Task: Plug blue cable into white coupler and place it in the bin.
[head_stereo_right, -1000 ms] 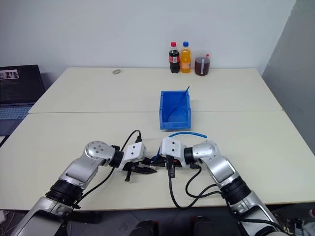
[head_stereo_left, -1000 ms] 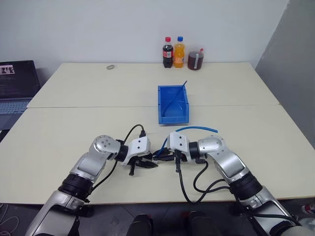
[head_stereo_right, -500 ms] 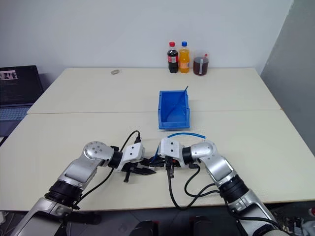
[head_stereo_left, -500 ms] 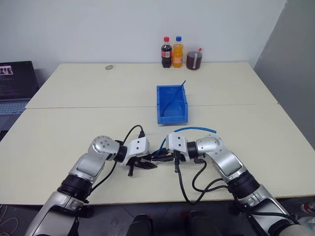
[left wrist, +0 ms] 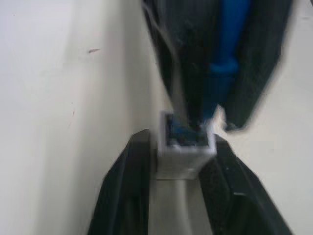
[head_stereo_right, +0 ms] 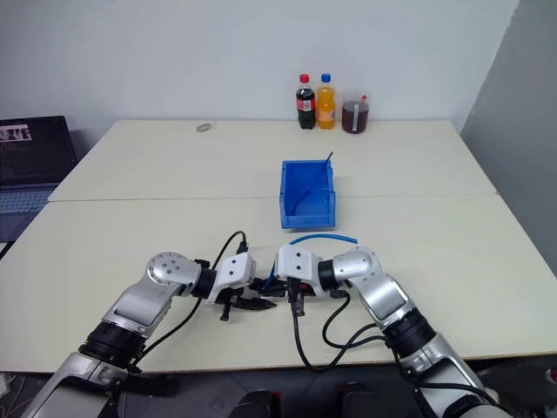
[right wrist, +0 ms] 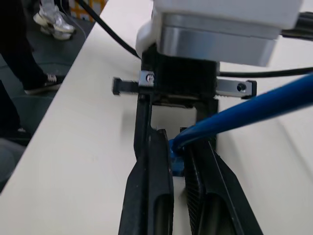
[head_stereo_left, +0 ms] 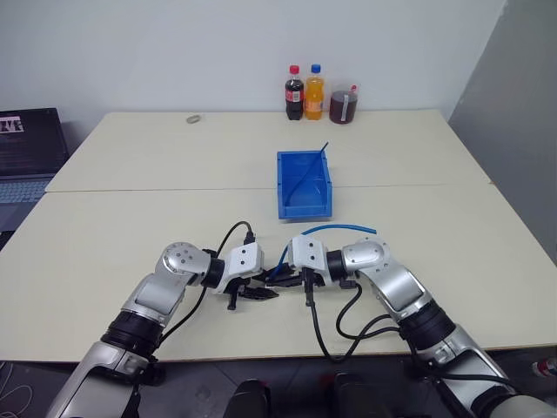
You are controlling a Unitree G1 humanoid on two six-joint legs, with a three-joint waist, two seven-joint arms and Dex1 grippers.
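The blue cable [head_stereo_left: 335, 230] has its plug end sitting in the socket of the white coupler [left wrist: 187, 145], low over the table [head_stereo_left: 130, 218] near the front edge, right between the two grippers. From there the cable arcs up and back over the right arm. Right gripper [right wrist: 178, 159] is clamped on the blue cable just behind the plug, fingers [right wrist: 154, 161] tight on both sides. Left gripper [left wrist: 182, 161] has the white coupler between its fingers [left wrist: 134, 166], which look like they flank it w/ a bit of slack; can't tell if it's actually gripping or letting go. The two grippers are tip to tip. The bin [head_stereo_left: 305, 184] is further back, mid table, well apart from the grippers, w/ a thin dark strand leaning in it. Two bottles [head_stereo_left: 315, 92] and a jug stand at the far edge.
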